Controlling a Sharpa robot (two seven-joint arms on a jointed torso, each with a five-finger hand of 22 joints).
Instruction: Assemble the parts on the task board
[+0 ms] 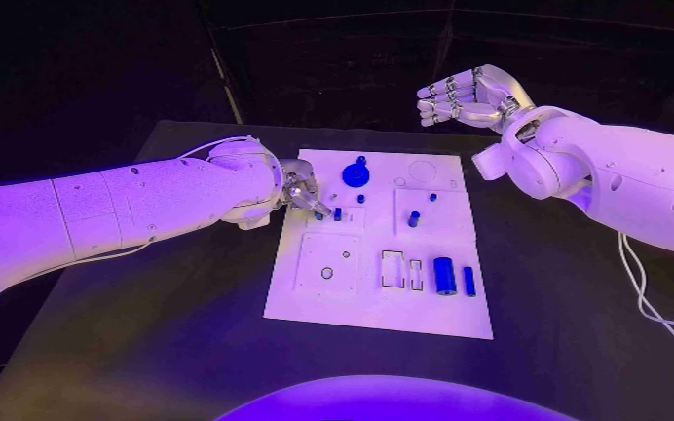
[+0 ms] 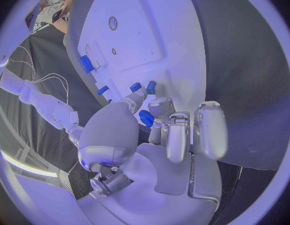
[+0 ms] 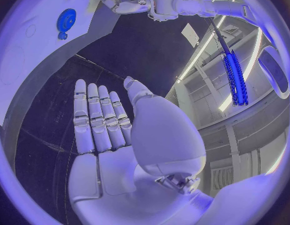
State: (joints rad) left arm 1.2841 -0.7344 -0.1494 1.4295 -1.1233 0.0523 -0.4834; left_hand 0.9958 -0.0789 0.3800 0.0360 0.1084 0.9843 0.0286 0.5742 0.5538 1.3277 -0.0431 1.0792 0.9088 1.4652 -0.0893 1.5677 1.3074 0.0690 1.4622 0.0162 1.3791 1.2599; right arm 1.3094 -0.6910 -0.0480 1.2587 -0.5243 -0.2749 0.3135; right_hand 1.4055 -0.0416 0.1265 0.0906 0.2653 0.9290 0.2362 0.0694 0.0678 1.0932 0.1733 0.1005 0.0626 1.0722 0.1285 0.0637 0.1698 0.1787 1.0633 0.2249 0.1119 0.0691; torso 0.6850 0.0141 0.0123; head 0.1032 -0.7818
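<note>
White board (image 1: 422, 316) lies mid-table before you. Your left hand (image 1: 298, 193) sits at its left edge, fingers above a small blue part (image 2: 146, 118). Your right hand (image 1: 464, 96) hovers beyond the far edge, fingers extended, holding nothing.

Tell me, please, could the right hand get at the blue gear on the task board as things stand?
Probably yes: the right hand hangs empty beyond the task board, and nothing lies between it and the blue gear.
</note>
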